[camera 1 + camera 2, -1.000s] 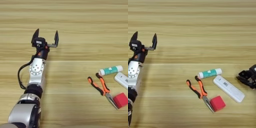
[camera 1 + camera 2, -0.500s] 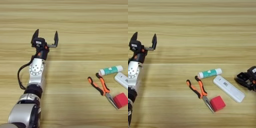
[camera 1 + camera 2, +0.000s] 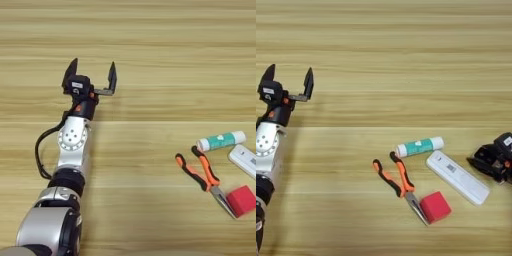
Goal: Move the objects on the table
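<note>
My left gripper [image 3: 92,67] is held out over the bare left part of the table [image 3: 165,60], open and holding nothing. On the right lie a white-and-green tube [image 3: 420,146], orange-and-black pliers [image 3: 396,180] and a red cube [image 3: 435,206] touching the pliers' nose. A flat white device [image 3: 456,177] lies just right of the tube. My right gripper [image 3: 481,161] comes in from the right edge, low, close to the device's right end. No small black block with two dots shows in either view.
The objects cluster in the right front quarter of the table. My left forearm [image 3: 72,145] stretches from the lower left corner up towards the middle left.
My right gripper has crept a little to the left, closer to the white device. The left arm and the objects have not moved.
</note>
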You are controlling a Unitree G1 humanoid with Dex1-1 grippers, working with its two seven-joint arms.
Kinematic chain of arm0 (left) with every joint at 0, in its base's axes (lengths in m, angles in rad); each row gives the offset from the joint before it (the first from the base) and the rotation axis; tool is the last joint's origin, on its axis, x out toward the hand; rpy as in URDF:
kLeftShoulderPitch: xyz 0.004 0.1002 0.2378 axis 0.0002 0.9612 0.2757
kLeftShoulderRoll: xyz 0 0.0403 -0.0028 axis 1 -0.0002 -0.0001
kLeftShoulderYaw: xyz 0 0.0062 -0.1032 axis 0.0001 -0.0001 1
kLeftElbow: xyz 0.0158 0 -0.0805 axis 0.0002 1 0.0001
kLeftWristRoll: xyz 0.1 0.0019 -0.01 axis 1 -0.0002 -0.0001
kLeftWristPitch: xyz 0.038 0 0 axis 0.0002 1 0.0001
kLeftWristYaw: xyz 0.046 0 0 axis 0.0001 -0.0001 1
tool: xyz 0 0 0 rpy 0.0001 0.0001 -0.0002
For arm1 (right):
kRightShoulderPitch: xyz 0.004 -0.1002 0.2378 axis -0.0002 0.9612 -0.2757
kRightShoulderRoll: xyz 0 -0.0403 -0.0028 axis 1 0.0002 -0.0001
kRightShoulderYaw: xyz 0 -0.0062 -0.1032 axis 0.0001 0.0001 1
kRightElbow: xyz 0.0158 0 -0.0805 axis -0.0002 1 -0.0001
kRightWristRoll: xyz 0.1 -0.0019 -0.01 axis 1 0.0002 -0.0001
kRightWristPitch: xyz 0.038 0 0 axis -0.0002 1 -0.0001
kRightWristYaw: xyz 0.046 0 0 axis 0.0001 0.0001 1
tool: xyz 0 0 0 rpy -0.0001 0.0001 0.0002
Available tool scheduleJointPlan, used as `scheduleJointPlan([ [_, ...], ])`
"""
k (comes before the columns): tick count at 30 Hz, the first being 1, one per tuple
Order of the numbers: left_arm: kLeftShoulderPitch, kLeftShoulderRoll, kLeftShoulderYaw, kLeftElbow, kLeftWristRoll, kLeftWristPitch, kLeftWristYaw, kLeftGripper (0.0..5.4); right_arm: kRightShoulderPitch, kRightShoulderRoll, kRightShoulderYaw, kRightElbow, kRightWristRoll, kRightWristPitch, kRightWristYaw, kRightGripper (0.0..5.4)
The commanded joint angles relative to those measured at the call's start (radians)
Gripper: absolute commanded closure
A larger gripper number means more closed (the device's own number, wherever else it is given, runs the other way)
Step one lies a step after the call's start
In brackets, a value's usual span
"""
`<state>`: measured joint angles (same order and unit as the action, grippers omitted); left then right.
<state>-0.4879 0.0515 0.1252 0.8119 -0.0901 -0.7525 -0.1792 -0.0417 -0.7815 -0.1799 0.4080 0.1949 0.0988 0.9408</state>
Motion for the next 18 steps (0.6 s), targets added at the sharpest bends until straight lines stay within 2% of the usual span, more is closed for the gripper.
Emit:
scheduleJointPlan([
  [1, -0.015, -0.001, 0.000, 0.006, -0.003, -0.007, 0.001, 0.00, -0.010, 0.000, -0.008, -0.019, 0.015, 0.000, 0.005, 1.50],
  [6, -0.016, -0.002, -0.001, 0.007, -0.002, -0.007, 0.002, 0.00, -0.005, -0.004, -0.031, -0.088, 0.052, 0.008, 0.012, 0.89],
  [14, -0.018, -0.006, -0.003, 0.007, 0.002, -0.006, 0.007, 0.00, 0.048, -0.015, -0.077, -0.328, 0.131, 0.039, 0.029, 0.06],
  [18, -0.018, -0.008, -0.004, 0.007, 0.003, -0.006, 0.009, 0.00, 0.094, -0.020, -0.096, -0.459, 0.164, 0.026, 0.052, 0.02],
])
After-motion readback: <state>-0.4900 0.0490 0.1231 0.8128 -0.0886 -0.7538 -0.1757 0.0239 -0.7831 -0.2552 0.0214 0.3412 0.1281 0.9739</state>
